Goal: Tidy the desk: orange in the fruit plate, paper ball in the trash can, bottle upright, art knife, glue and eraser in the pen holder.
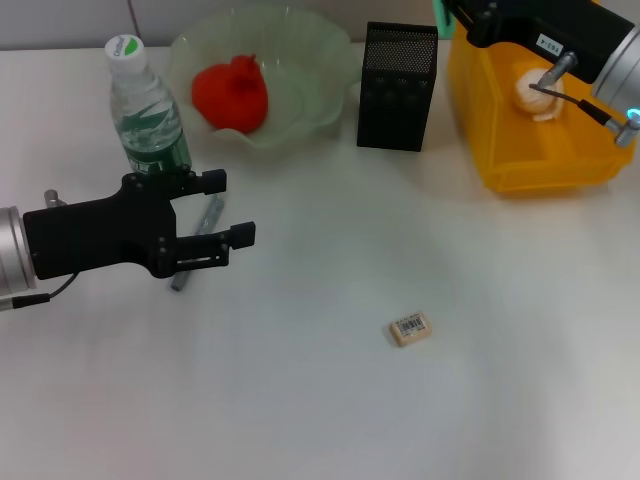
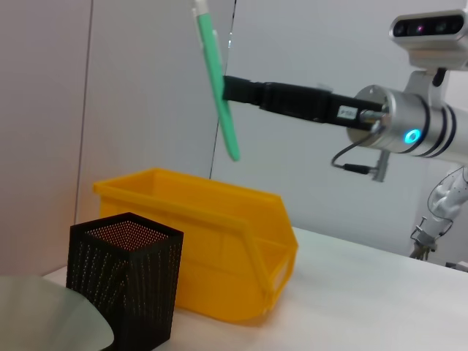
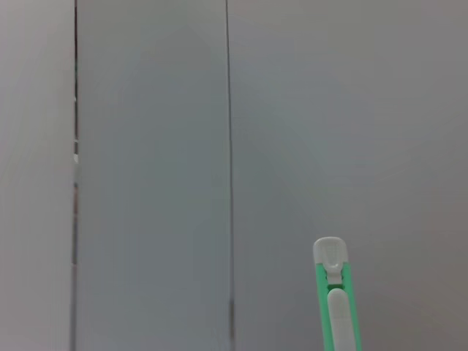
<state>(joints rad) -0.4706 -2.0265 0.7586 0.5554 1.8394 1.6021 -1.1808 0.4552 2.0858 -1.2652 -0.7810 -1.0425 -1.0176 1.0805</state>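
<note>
My right hand [image 2: 228,89] grips the slim green plastic knife [image 2: 217,80] high beside the black mesh holder [image 2: 126,281]; left hand [image 1: 222,208] wide, half hiding a grey stick [image 1: 200,232]

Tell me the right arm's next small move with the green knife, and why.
Probably carry it toward the robot's left and lower it over the black mesh pen holder. The right gripper holds the green-and-white art knife high above the yellow plastic bin, beside the holder rather than over it.
</note>
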